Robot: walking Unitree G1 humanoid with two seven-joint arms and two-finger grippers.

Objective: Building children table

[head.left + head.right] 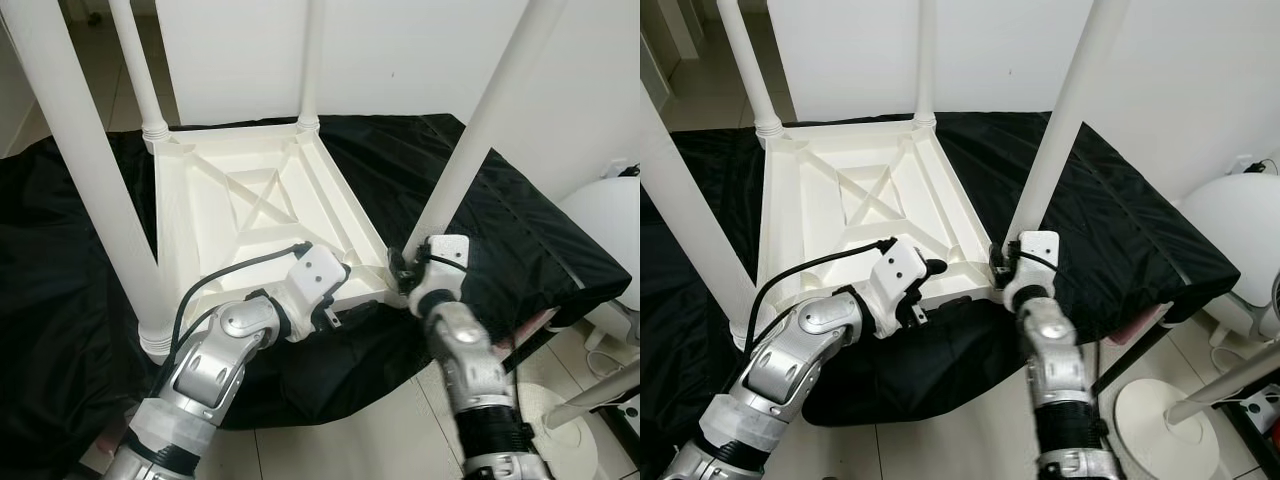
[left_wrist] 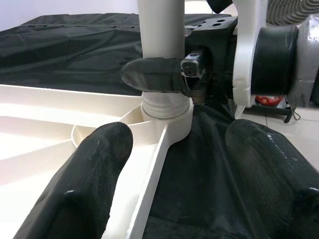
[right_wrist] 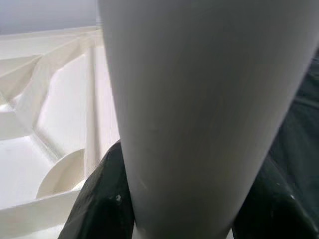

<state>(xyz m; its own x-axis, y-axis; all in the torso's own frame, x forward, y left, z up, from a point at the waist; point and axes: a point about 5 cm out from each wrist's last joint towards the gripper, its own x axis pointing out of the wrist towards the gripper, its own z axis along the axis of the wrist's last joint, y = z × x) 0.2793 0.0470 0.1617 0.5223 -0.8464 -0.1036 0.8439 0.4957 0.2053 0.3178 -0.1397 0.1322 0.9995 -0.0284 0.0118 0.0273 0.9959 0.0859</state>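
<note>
On the black cloth: we see the white plastic table top (image 1: 250, 215) lying upside down, its ribbed underside facing up with a moulded X brace in the middle.
Legs: we count four smooth white round legs standing up from the corner sockets; the near-right leg (image 1: 480, 130) rises from the corner closest to our right arm, the near-left leg (image 1: 90, 170) from a ringed collar at the opposite near corner.
Right gripper (image 2: 159, 74): our fingers are clamped around the near-right leg just above its socket; the left wrist view shows one black finger wrapped across the front of the leg, with the threaded collar right below it.
Right wrist view: we look straight along the leg, a broad matte white column, with black fingers (image 3: 104, 199) pressed against both of its sides and the ribbed table underside behind.
Left gripper (image 2: 179, 164): our fingers are spread apart, one over the white rim of the table top and one over the cloth, gripping nothing, close to the near-right corner.
Cloth (image 1: 540, 240): glossy, wrinkled black sheeting, draped over a low surface and hanging off its edge.
Floor (image 1: 380, 440): pale tiles.
Right side: a rounded white appliance (image 1: 605, 225) stands beside the cloth.
</note>
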